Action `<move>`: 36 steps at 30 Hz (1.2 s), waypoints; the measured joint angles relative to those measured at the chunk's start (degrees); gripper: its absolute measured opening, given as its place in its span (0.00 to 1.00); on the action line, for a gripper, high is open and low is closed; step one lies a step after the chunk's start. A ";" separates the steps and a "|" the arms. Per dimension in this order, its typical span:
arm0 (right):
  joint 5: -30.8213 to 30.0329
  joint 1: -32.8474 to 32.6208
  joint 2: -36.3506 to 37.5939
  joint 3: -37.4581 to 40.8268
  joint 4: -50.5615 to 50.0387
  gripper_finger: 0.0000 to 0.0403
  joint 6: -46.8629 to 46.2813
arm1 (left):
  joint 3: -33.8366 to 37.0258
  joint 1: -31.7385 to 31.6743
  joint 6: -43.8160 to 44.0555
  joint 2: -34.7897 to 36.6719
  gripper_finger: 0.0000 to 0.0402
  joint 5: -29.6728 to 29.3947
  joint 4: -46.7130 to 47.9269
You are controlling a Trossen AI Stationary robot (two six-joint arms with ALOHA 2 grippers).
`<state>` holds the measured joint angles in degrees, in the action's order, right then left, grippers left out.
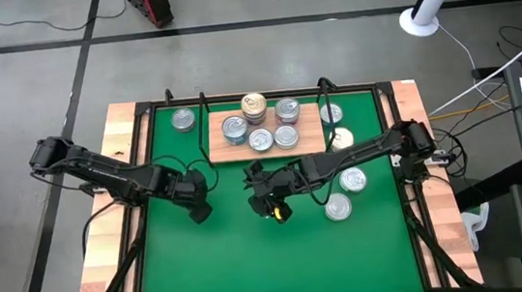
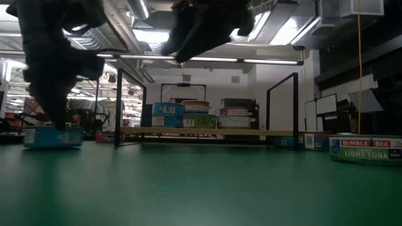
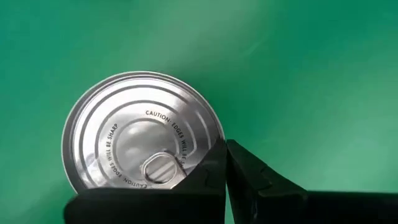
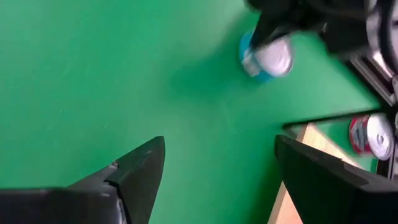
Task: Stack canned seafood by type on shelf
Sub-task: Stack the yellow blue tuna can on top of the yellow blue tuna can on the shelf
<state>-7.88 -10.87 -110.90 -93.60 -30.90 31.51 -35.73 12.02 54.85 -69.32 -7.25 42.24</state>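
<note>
Left pincer (image 3: 225, 163) hangs low over the green mat (image 1: 233, 246) with its fingers pressed together, tips lying just over the edge of a silver-lidded can (image 3: 140, 140) and pinching its rim. Right pincer (image 4: 217, 168) hovers near the middle of the mat with its fingers spread wide and empty, just in front of the wooden shelf (image 1: 314, 142). On the shelf sit several tins (image 1: 260, 139), one stacked on another (image 1: 254, 106), while more cans (image 1: 338, 208) rest on the mat to the right and behind.
</note>
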 joint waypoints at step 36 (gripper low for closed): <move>-4.55 0.02 -15.00 -0.04 23.54 0.75 10.78 | -0.31 0.71 0.90 0.37 0.00 5.27 -25.87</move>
<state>-12.43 -10.85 -125.91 -93.65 -7.36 42.28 -36.03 12.73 55.75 -68.95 -1.98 16.37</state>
